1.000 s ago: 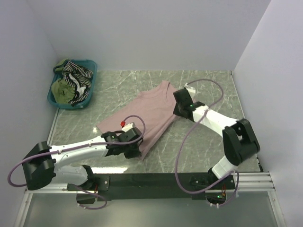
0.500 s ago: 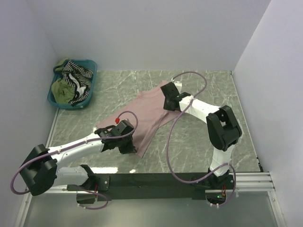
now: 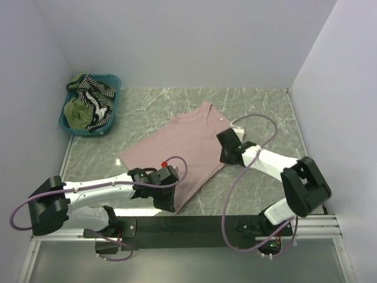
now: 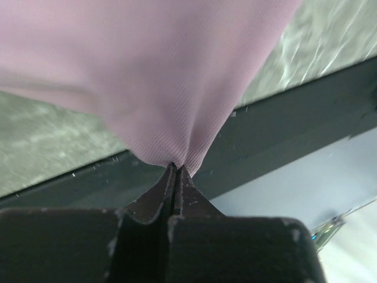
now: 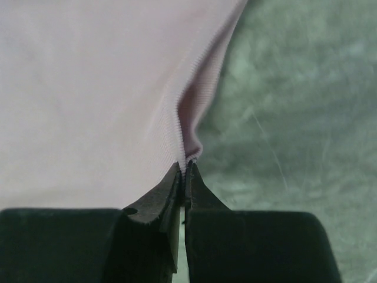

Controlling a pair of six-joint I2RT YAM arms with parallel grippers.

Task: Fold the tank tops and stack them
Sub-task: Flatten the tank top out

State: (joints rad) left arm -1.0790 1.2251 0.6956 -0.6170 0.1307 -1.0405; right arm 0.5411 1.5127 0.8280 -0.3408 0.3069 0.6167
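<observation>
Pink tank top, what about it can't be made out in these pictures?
Top view: pink tank top near corner hidden under left pincer, right edge under right pincer.
Wrist views: frame edges cut off most of it; left view's far cloth is blurred.
Underside: hidden by the cloth itself, all views.

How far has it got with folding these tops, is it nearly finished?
Barely started. Done: one pink tank top lies spread flat on the table; nothing is folded or stacked yet. In hand: the left hand pinches its near hem corner and the right hand pinches its right edge, both shut on the cloth. Left: fold it, then the striped top and olive green top bunched in the teal basket.
</observation>
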